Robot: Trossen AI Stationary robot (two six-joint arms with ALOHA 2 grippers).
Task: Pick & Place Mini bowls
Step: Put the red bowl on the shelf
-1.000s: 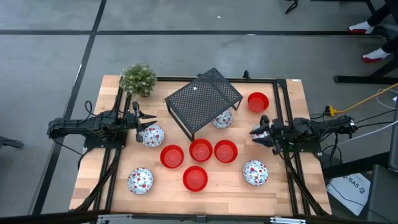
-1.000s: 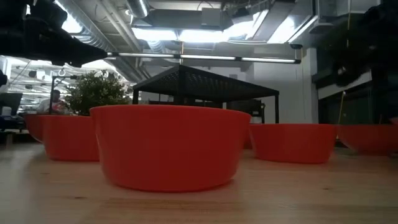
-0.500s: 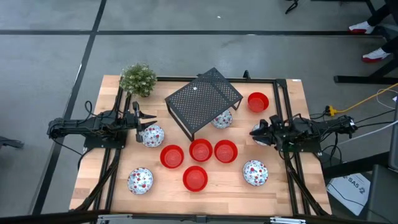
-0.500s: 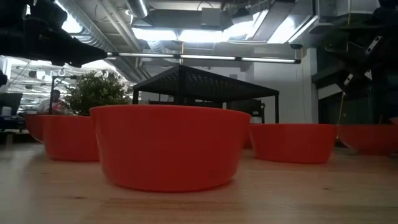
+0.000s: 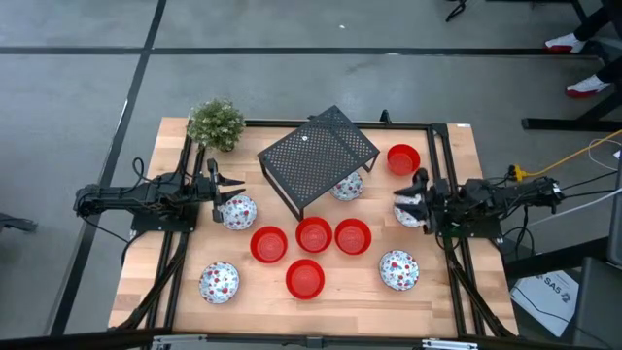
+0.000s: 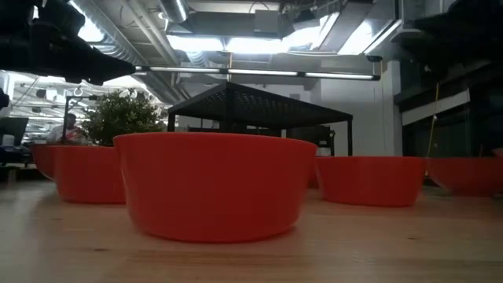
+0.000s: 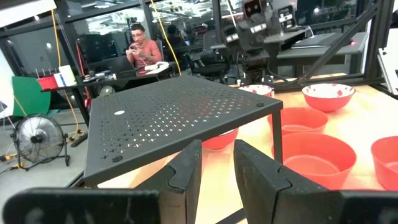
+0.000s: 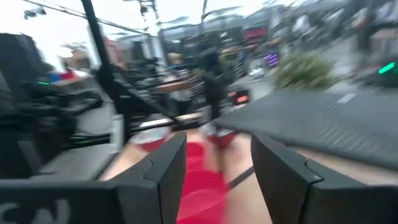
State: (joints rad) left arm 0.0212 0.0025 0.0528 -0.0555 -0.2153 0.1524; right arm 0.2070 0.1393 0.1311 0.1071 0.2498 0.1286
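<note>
From the high view, the left gripper [image 5: 216, 185] waits at nine o'clock on the table [image 5: 457, 301], its fingers [image 7: 186, 171] a narrow gap apart and holding nothing; they point toward the rack. Just at its four o'clock sits a speckled bowl [image 5: 238, 211], close beside the fingertips but apart from them. The plant [image 5: 216, 122] stands at eleven o'clock of the table. A second speckled bowl [image 5: 220, 281] lies at seven o'clock near the front edge. The black rack [image 5: 318, 158] stands at twelve o'clock of centre, turned askew, and a third speckled bowl [image 5: 346, 188] peeks out from under its five o'clock corner. In the middle three red bowls form a row: one [image 5: 269, 244], the next [image 5: 313, 234], and the last [image 5: 353, 235], each just beside its neighbour. A fourth red bowl [image 5: 305, 278] sits at six o'clock of that row. A fifth red bowl [image 5: 402, 158] lies at two o'clock, near the rack. The right gripper [image 5: 408, 201] hovers at three o'clock, its fingers [image 8: 165, 171] partly open and empty, with a speckled bowl right beneath it. A last speckled bowl [image 5: 398, 269] rests at five o'clock.
</note>
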